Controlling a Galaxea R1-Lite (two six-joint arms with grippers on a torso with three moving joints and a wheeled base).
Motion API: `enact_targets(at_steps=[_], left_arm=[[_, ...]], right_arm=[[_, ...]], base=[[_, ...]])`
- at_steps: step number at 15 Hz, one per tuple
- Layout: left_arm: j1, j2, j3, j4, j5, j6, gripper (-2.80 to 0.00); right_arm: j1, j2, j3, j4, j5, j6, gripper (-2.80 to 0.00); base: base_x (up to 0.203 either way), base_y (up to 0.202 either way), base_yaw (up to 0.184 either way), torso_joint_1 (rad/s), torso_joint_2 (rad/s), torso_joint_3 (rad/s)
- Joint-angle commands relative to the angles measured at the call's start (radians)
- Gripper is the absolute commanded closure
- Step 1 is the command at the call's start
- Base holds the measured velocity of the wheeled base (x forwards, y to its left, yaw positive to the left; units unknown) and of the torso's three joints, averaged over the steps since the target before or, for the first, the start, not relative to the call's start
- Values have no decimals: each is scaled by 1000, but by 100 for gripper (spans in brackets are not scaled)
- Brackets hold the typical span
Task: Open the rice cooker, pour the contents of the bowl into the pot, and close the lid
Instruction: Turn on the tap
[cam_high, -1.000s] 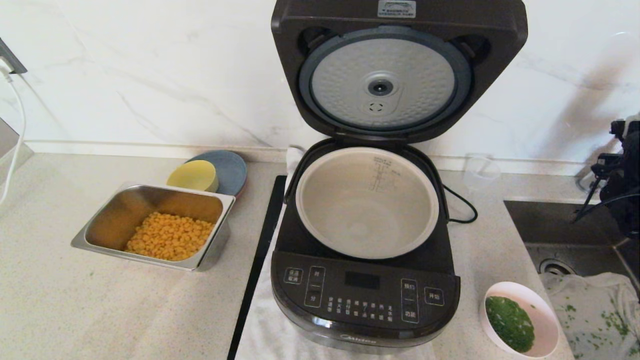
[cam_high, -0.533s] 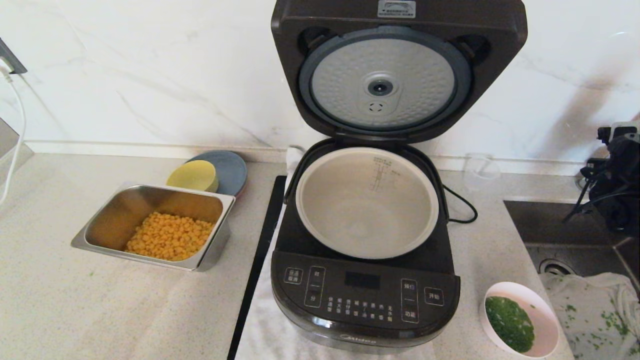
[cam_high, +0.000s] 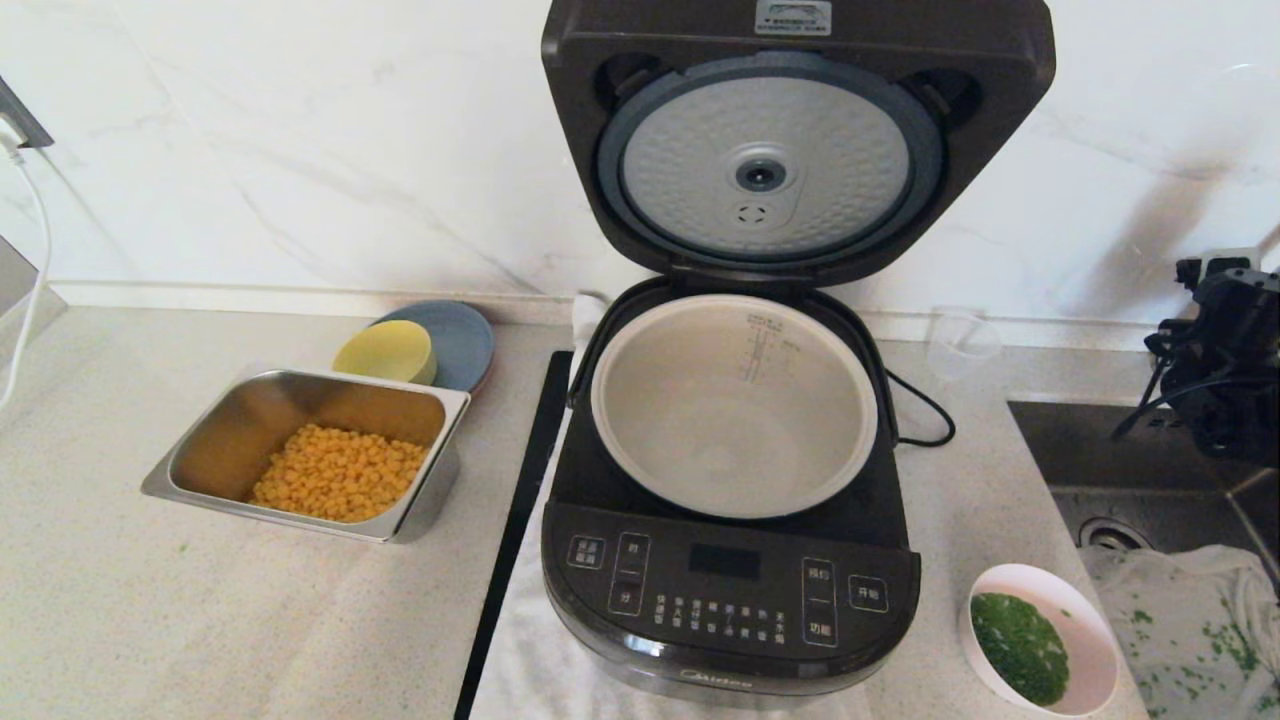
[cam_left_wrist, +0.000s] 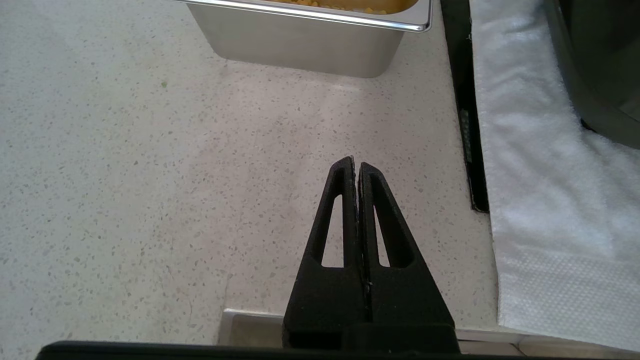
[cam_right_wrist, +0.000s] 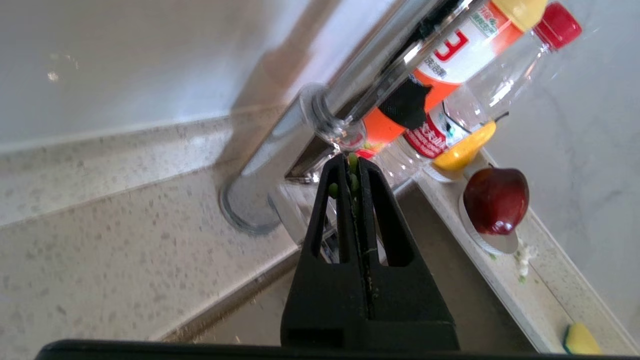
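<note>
One rice cooker (cam_high: 735, 470): frame centre, lid (cam_high: 795, 140) upright, pot (cam_high: 735, 405) bare.
Right claw (cam_right_wrist: 352, 165): pressed shut, right edge, now further left than before.
Bowl (cam_high: 1040, 640): lower right, well below that claw.
Left claw (cam_left_wrist: 354, 165): shut above worktop (cam_left_wrist: 150, 175).

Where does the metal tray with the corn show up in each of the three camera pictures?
Head view: the steel tray sits on the counter to the robot's left of the rice cooker, corn inside.
Left wrist view: its front wall, rim and a little of the corn show, beyond the shut left gripper.
Right wrist view: not in it.
Shared landmark: the white towel under the cooker.
</note>
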Motion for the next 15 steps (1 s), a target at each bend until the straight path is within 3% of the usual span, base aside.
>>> enact_targets(at_steps=[1, 15], left_arm=[[0, -1, 0, 0, 0, 0, 0], [0, -1, 0, 0, 0, 0, 0]], right_arm=[[0, 13, -14, -2, -4, -2, 0], [-22, 8, 77, -10, -23, 10, 0]], base=[[0, 0, 0, 0, 0, 0], [0, 0, 0, 0, 0, 0]])
